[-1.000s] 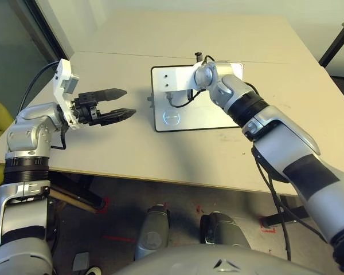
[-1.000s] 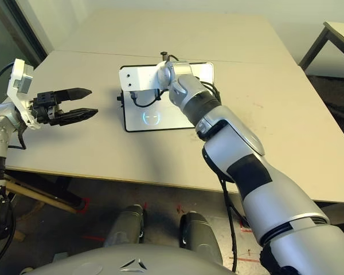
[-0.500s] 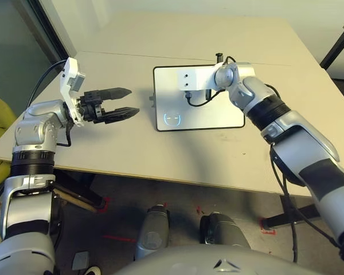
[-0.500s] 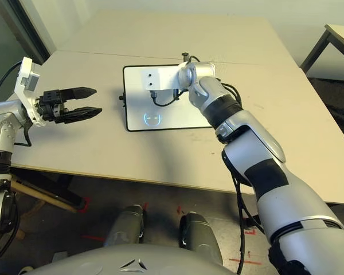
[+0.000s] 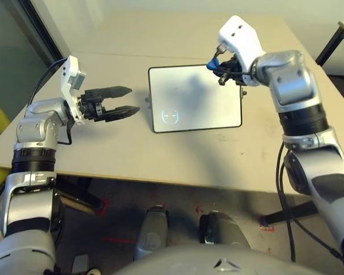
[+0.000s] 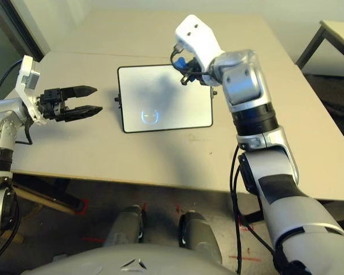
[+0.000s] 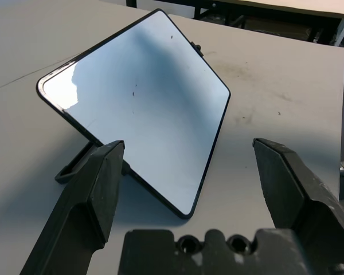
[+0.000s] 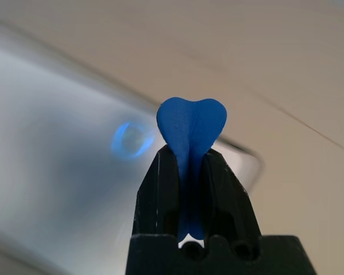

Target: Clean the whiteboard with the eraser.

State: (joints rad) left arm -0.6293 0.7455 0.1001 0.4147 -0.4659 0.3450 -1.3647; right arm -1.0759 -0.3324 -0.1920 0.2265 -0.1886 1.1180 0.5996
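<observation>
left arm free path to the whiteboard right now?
Probably yes. The left gripper hangs open above the table, pointing at the whiteboard, with bare tabletop between them. The right gripper, shut on the eraser, is raised over the board's far corner.

Head pair looks down over table (image 5: pixel 132 143); both wrist cams close, sharing whiteboard (image 7: pixel 143 109).

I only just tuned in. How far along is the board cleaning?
The whiteboard looks almost clean: no scribbles show, just tiny specks in the left wrist view and the faint blue circle. The right gripper holds the eraser lifted above the board's far right corner. The left gripper hangs open beside the board. Left: perhaps putting the eraser down.
</observation>
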